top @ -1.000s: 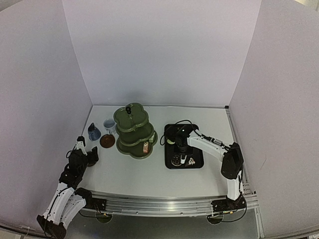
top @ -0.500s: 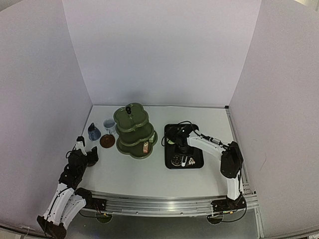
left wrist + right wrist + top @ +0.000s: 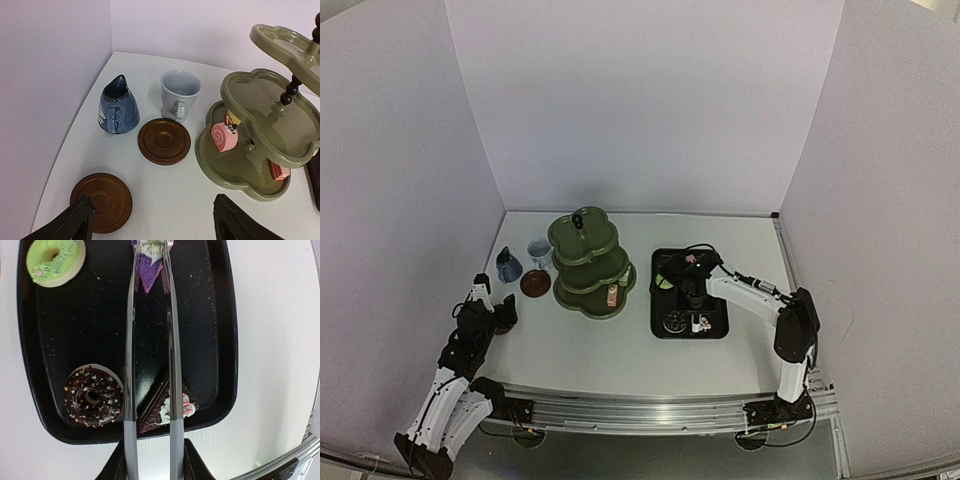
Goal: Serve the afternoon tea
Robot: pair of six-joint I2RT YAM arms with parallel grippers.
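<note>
Your right arm bends left over the tray, its gripper clamped on the tongs, whose tips pinch a purple slice. Your left gripper hovers spread wide, holding nothing, by the nearest saucer. White panels wall the white worktop. The stand sits centre, holding a pink roll. The blue jug and pale cup stand far left. A green ring and chocolate ring lie in the tray. The slice is cropped at the frame's edge.
</note>
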